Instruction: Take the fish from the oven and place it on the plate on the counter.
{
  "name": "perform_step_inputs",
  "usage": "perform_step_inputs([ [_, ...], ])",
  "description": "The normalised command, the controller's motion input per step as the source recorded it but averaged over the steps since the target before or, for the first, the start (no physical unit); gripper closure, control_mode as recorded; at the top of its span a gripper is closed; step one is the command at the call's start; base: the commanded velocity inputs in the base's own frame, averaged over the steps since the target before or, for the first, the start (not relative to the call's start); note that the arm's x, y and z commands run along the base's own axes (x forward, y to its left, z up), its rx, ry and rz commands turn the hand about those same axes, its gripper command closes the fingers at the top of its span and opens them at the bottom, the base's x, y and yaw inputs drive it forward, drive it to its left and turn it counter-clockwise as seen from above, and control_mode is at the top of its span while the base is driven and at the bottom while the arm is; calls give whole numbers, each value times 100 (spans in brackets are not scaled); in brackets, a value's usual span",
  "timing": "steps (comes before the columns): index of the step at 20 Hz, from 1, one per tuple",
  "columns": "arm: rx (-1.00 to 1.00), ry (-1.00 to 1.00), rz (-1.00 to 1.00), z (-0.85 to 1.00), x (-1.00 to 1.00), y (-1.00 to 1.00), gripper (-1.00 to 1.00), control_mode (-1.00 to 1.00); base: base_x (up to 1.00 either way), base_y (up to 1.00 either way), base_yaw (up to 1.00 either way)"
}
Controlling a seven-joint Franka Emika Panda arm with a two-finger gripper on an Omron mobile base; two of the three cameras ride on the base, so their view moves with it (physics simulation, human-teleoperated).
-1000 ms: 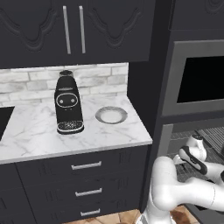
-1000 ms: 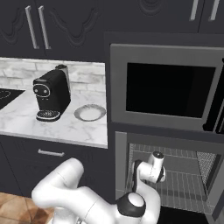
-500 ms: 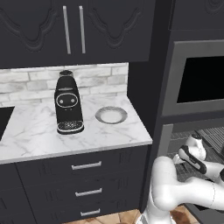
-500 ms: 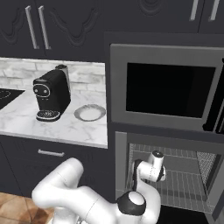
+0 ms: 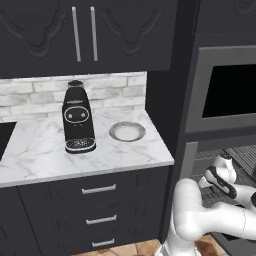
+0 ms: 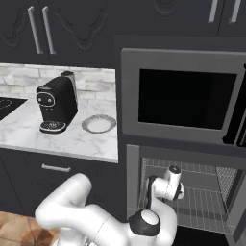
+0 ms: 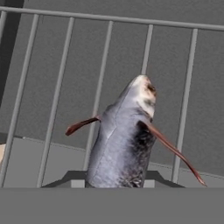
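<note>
The fish (image 7: 124, 140) is grey and silvery with thin reddish fins, and it lies on the silvery wire rack (image 7: 57, 87) inside the oven (image 6: 192, 192). My gripper (image 7: 116, 181) reaches into the oven cavity. Its two dark fingertips (image 7: 72, 180) press against the body of the fish from both sides. In the right base view my white hand (image 6: 169, 185) sits low over the rack, below the counter's level. The plate (image 5: 127, 131) is small, round and grey-rimmed, and it rests bare on the white marble counter (image 5: 45, 155) near its right end, just left of the oven column.
A black coffee machine (image 5: 78, 120) stands on the counter left of the plate. Above the oven cavity sits a dark built-in appliance with a black window (image 6: 187, 98). Dark drawers with silver handles (image 5: 99, 189) run below the counter, and upper cabinets (image 5: 82, 32) hang above it.
The fingers have closed in around the fish over the last second. The hand has barely shifted in the oven. The plate and coffee machine have not moved.
</note>
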Motion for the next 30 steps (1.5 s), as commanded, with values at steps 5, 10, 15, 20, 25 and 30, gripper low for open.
perform_step_inputs([
  [5, 0, 0, 0, -7, 0, 0, 100, -100, 0, 0, 0],
  [10, 4, -5, 0, 24, -36, 0, 100, -100, 0, 0, 0],
  [15, 6, -17, 0, 64, -46, 0, 100, -100, 0, 0, 0],
  [20, 4, -17, 0, 81, -36, 4, 100, -100, 0, 0, 0],
  [25, 0, -15, 0, 71, -42, 30, 100, -100, 0, 0, 0],
  [30, 0, -6, 0, 68, -43, 44, 100, -100, 0, 0, 0],
])
